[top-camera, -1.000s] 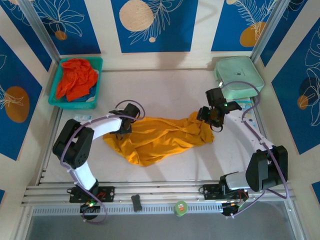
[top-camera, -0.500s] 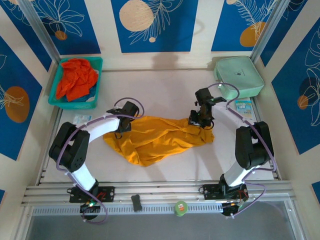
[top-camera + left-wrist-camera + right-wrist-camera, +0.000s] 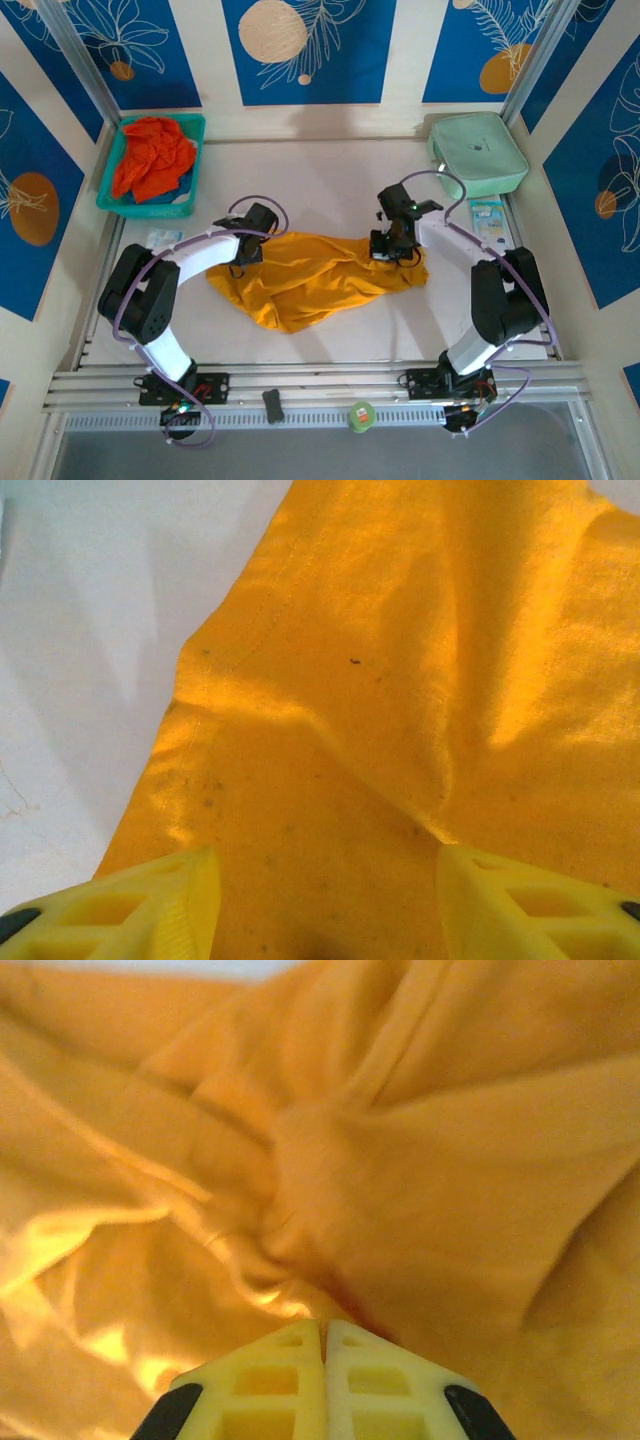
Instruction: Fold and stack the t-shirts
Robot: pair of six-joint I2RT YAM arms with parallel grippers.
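A yellow-orange t-shirt (image 3: 310,275) lies crumpled across the middle of the white table. My left gripper (image 3: 250,250) hovers at the shirt's upper left end; in the left wrist view the left gripper (image 3: 325,865) is open, its yellow fingers (image 3: 160,900) apart over flat cloth (image 3: 400,660) near a hem. At the upper right end, my right gripper (image 3: 390,248) presses into the shirt. In the right wrist view the right gripper (image 3: 324,1325) is shut, and folds of cloth (image 3: 420,1180) converge on its tips. A red-orange t-shirt (image 3: 150,158) is heaped in the teal basket (image 3: 197,160).
The teal basket stands at the back left and a mint-green zipped case (image 3: 478,152) at the back right. Small printed packets lie by the case (image 3: 487,213) and by the left arm (image 3: 163,238). A green tape roll (image 3: 361,415) rests on the front rail.
The right arm swung left and down onto the shirt's upper right end, and its jaws closed on a pinch of cloth. The left arm and the shirt's bulk stayed put.
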